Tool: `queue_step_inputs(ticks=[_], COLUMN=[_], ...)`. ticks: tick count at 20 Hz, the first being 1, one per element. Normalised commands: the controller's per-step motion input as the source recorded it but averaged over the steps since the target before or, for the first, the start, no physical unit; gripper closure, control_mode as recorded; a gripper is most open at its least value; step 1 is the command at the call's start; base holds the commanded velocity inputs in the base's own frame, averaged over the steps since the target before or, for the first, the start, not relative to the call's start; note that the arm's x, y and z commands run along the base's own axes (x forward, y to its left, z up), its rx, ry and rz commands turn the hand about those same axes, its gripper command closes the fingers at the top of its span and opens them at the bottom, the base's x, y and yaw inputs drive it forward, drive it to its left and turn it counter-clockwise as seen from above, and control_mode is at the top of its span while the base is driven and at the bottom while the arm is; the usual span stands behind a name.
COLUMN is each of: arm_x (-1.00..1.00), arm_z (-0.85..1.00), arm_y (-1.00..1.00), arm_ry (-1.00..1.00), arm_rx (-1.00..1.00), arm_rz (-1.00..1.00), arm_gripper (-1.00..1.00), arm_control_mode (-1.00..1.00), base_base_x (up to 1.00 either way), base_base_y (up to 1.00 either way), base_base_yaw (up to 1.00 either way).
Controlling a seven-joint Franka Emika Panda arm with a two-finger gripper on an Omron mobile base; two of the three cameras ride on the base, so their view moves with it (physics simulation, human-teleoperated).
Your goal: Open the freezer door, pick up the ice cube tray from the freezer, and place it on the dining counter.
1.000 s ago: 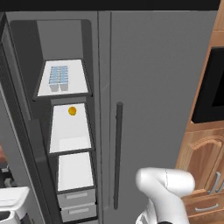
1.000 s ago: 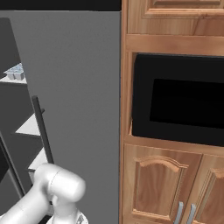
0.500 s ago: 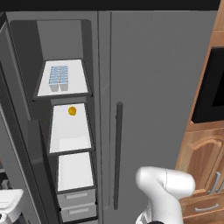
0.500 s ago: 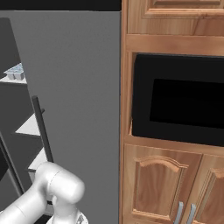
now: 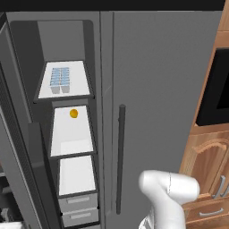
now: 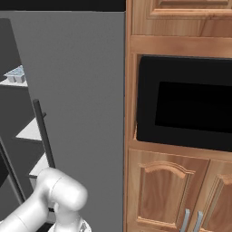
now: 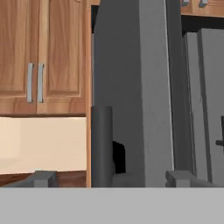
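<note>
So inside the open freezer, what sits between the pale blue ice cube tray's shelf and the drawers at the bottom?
In the left base view, two white shelves lie between the pale blue ice cube tray and the grey drawers; the upper one holds a small orange ball.

Freezer door (image 5: 18, 147) cut off leftward

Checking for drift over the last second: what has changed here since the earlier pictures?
The freezer door swung a little further open, and the white gripper moved down in the left base view. The freezer door stays open, the ice cube tray sits on its top shelf, and the orange ball lies below.
</note>
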Motion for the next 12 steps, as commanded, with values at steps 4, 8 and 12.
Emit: queue_step_inputs(ticks=[4,8,12], arm_x=[-0.81,-0.48,-0.17], arm_z=[0.06,0.04,0.04], arm_y=[-0.43,-0.8,-0.82], arm_ry=[-0.05,0.0,0.0], arm_rx=[0.0,0.0,0.0], arm_rz=[0.0,0.0,0.0], arm_gripper=[-1.0,-1.0,-1.0], arm_control_mode=[-1.0,-1.0,-1.0], base_base_x=[0.0,0.0,0.0], base_base_y=[0.0,0.0,0.0], base_base_yaw=[0.0,0.0,0.0])
